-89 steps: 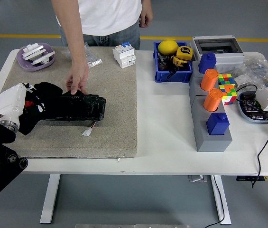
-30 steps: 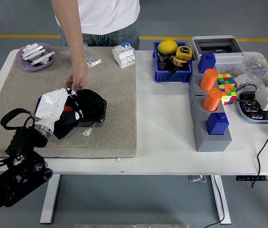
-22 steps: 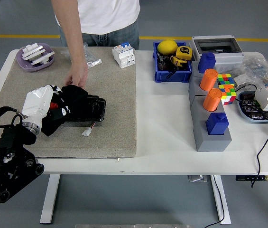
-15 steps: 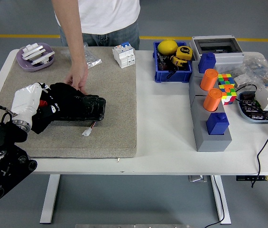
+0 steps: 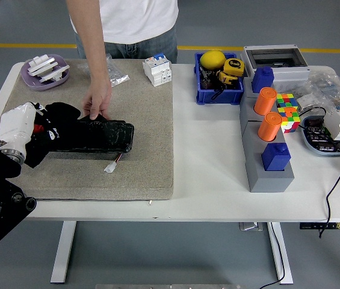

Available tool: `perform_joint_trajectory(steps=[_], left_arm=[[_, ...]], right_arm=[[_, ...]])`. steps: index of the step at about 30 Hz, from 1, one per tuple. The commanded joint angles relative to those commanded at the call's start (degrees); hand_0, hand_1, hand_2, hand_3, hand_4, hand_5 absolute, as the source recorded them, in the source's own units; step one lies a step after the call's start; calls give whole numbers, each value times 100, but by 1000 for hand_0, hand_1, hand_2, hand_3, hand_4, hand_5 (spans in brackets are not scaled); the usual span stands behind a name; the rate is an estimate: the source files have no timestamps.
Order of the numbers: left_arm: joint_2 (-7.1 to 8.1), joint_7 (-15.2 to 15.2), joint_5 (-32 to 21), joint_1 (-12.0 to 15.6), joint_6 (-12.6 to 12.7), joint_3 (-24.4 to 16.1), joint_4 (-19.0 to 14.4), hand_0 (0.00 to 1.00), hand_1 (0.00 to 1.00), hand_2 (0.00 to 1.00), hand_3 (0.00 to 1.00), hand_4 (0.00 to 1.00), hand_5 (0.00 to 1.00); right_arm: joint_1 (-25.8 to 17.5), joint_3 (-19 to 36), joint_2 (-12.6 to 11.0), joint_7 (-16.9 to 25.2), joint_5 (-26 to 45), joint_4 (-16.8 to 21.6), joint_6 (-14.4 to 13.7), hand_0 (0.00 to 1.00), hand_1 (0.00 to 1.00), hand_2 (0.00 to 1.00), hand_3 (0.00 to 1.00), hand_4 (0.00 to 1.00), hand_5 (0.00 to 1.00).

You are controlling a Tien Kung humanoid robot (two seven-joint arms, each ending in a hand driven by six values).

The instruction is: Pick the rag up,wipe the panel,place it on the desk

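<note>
Held crumpled in the left gripper, black rag (image 5: 48,129)

I found no readable text. The yellow tape measure (image 5: 232,67) in the blue bin (image 5: 219,91) had a dark round label, too small to read. Markings on the white breaker (image 5: 157,68) were blurred too.

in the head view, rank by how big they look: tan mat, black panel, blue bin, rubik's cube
1. tan mat, by far the largest
2. black panel
3. blue bin
4. rubik's cube, smallest
</note>
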Motion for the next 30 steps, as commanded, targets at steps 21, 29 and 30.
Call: perform_joint_trajectory(steps=[21,29,30], left_arm=[[-262,83,39,-128,1,811,-579,294,165,460,452,288,2],[-329,147,82,-189,-26,1218,-804,293,165,460,452,283,2],[-341,161,91,-195,-32,1274,-839,293,165,460,452,283,2]], right_arm=[[-5,38,-20,-24,-55,1,6,708,690,694,635,998,536],[0,37,-24,-21,-47,-1,6,708,687,693,635,998,536],[0,41,-27,-23,-51,-1,7,708,687,693,635,998,536]])
